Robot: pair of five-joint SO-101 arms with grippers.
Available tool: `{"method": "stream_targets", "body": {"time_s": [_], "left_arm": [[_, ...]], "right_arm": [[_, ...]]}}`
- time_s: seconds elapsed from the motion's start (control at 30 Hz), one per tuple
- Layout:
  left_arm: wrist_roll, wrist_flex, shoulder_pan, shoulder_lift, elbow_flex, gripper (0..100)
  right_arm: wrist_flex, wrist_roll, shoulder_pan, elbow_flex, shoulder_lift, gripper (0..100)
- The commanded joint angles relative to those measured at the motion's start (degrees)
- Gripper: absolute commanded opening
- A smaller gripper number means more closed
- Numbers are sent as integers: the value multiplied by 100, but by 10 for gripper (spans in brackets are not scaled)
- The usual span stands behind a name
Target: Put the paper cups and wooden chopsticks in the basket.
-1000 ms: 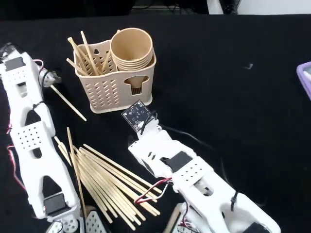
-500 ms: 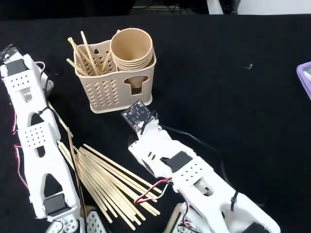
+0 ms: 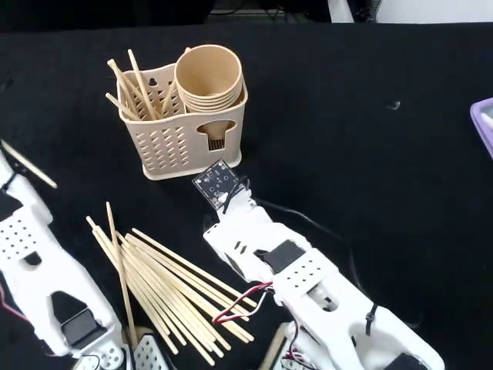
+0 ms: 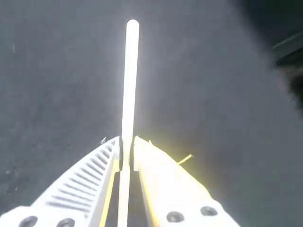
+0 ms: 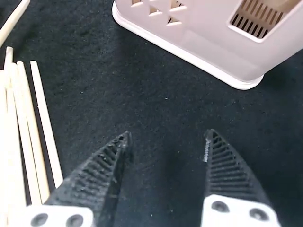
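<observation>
A beige slotted basket [image 3: 173, 142] stands at the back left of the black table. One compartment holds a stack of paper cups [image 3: 208, 73], the other several wooden chopsticks [image 3: 132, 85]. More loose chopsticks [image 3: 166, 289] lie fanned on the table in front of it. At the table's left edge, my left gripper [image 4: 127, 142] is shut on a single chopstick [image 4: 129, 85], also visible as the held chopstick [image 3: 27, 163] sticking out past the arm. Just in front of the basket [image 5: 213, 33], my right gripper [image 5: 168, 137] hangs open over bare cloth, beside loose chopsticks [image 5: 28, 142].
A purple container [image 3: 484, 123] pokes in at the right edge. The right arm [image 3: 308, 285] lies across the front middle, with red and black wires near the loose pile. The left arm [image 3: 38, 270] occupies the front left corner.
The left arm has pulled back from beside the basket toward the front left, carrying one chopstick off the table. The right arm has not moved.
</observation>
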Motion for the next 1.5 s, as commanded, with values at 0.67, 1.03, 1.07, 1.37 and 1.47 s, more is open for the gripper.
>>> {"method": "stream_targets", "body": {"time_s": [0.67,1.03,1.07,1.37,1.47], "left_arm": [[-1512,-1785,4374,-2400,-101,30],[-1618,-1582,4180,-2154,-224,30],[-1538,-1442,4180,-2242,-233,30],[-976,-141,4207,-3508,-224,30],[-958,26,4242,-3631,-189,30]], "right_arm": [[-141,-9,-35,-13,-251,234],[-141,-9,-53,-13,-251,234],[-141,-9,-53,-13,-251,234],[-141,-9,-53,-13,-251,234],[-141,-9,-53,-13,-251,234]]}}
